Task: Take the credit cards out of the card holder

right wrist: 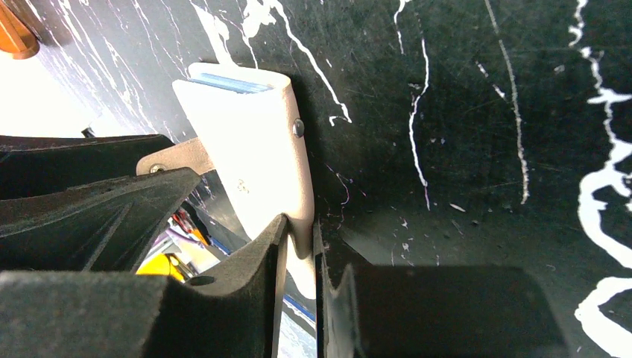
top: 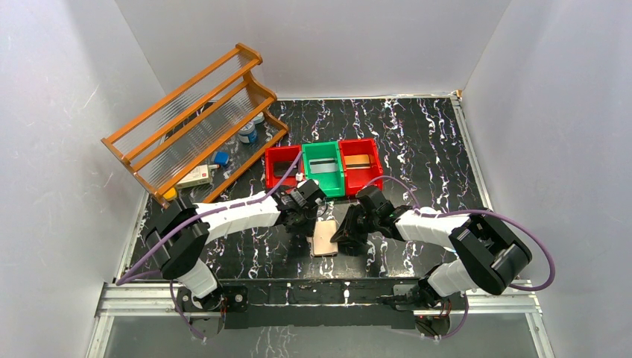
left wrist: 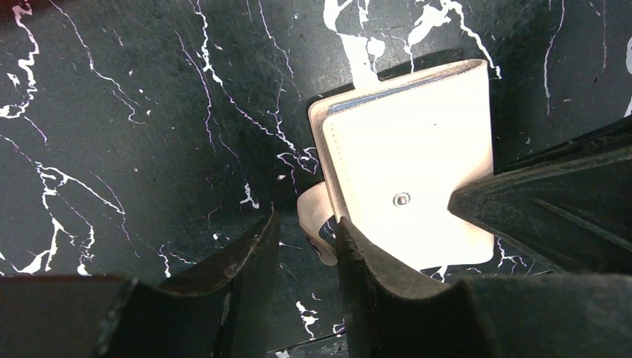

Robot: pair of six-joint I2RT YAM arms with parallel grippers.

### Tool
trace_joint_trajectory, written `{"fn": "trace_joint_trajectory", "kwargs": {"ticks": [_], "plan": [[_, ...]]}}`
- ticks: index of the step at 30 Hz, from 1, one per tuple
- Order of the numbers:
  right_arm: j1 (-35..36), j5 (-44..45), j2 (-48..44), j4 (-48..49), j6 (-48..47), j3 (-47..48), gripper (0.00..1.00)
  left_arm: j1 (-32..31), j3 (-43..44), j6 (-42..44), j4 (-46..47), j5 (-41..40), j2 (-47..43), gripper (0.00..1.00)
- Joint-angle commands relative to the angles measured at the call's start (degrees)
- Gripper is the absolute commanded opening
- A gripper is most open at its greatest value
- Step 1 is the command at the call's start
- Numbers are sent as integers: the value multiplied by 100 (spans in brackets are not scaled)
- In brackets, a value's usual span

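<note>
Left gripper (left wrist: 307, 224): the jaws stand apart. The strap tab (left wrist: 317, 212) of the card holder lies between them and touches only one finger (left wrist: 373, 276). Bare table shows between the tab and the other finger.
Right gripper (right wrist: 299, 224): pinched narrowly on the edge of the card holder's cover, which sits between both fingers.
Card holder (left wrist: 402, 142): tan and folded shut. It lies on the black marbled table (left wrist: 112, 149), just in front of the left fingertips and between the two grippers.
Snap stud (left wrist: 402, 199): bare on the cover, close beside the right fingers; the tab is not fastened on it.
Pale blue sleeves (right wrist: 227, 82): only their edges show, at the end of the holder farthest from the right fingertips. I cannot tell if a card is inside.
Silvery grey card (top: 322, 168): in the green bin (top: 326, 189), beyond both grippers.
Orange-gold card (top: 358, 160): in the red bin (top: 364, 183) beside it, beyond the right gripper.
Wooden rack (top: 186, 119): well apart, beyond the left gripper on its outer side.
</note>
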Motion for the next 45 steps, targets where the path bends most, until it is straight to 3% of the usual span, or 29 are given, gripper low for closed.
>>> {"fn": "trace_joint_trajectory", "kwargs": {"ticks": [1,7,12,16,20,29,32,36,39,45], "plan": [[27,152,3,-212,-93,179,25,49,-90,-53,-143,-102,-289,31],[25,97,68,-185,-102,196,25,51,-135,-37,6,-61,-144,16],[28,79,128,-176,-118,235,25,59,-206,-36,142,-36,-113,13],[28,47,156,-157,-106,294,26,61,-204,-12,135,-78,-213,0],[25,79,45,-260,-165,394,28,59,-300,85,135,-190,-593,0],[28,539,-96,-1029,-436,926,41,96,-501,476,294,-157,-1594,0],[27,793,-206,-1316,-504,1079,46,114,-493,569,374,102,-1717,0],[27,1486,-550,-1737,-479,1149,61,119,-318,821,397,592,-1813,0],[20,1769,-703,-2114,-487,1262,65,119,-127,916,429,954,-1862,0],[21,2696,-1608,-2445,-34,1031,80,116,148,1136,581,1652,-1931,0]]}}
